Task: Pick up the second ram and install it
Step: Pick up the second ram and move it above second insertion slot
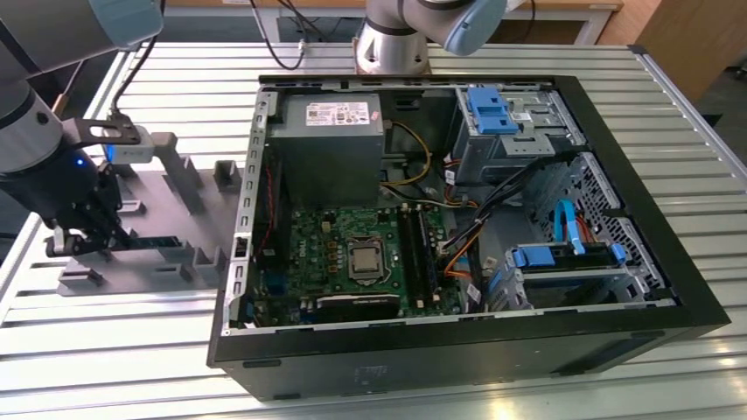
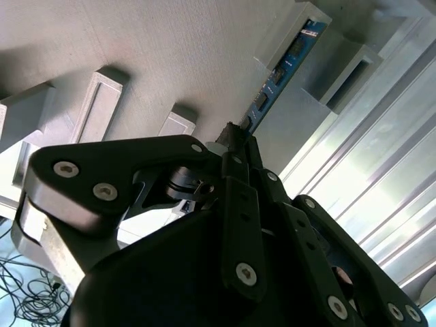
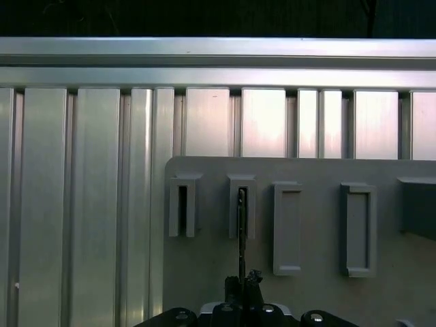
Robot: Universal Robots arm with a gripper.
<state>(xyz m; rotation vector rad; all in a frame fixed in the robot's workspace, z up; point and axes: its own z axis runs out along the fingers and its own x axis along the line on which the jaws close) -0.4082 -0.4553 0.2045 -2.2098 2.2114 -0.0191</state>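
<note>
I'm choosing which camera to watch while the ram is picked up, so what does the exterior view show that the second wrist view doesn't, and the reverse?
The exterior view adds the open computer case, its green motherboard with the silver processor, and the arm's place at the exterior view's left, outside the case. The second wrist view adds the black chips along the blue face of the second ram, seen close. Both share the gripper at one end of the ram, which stands on edge in the grey tray on the slatted metal table.
</note>
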